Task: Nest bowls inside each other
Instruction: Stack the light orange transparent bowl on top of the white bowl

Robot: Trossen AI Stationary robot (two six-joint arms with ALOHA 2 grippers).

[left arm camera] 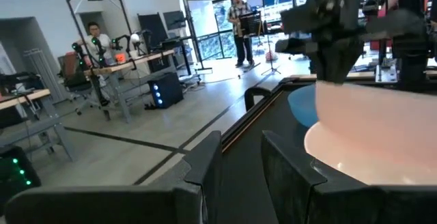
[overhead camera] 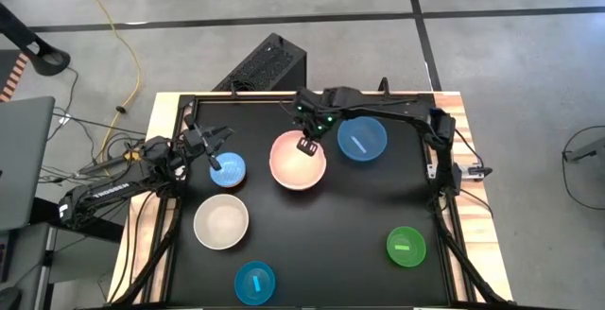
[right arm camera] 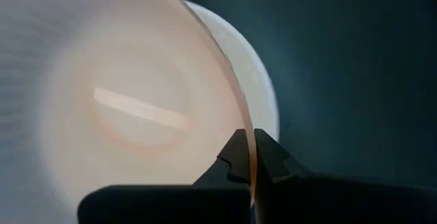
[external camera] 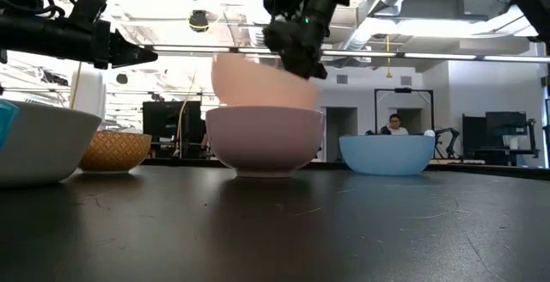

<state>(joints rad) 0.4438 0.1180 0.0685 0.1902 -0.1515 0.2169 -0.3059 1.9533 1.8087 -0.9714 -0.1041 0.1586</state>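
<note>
now the right gripper point(overhead camera: 307, 146) hangs over the bench point(overhead camera: 359, 215) centre, jaws clamped on the rim of the pink bowl point(external camera: 258, 82), which sits tilted in another pink bowl point(external camera: 263, 137) beneath. blue bowl point(overhead camera: 362, 139) lies at its 3 o'clock, touching neither. left gripper point(overhead camera: 219, 150), jaws apart, hovers at 9 o'clock by the small light-blue bowl point(overhead camera: 228, 170).

Around the work area

A black-topped bench point(overhead camera: 369, 206) with pale wooden edges stands on a grey floor point(overhead camera: 510, 55). A yellow cable point(overhead camera: 129, 55) snakes across that floor. A black box point(overhead camera: 265, 64) sits just behind the bench. A seated person point(external camera: 396, 125) shows far back.
</note>
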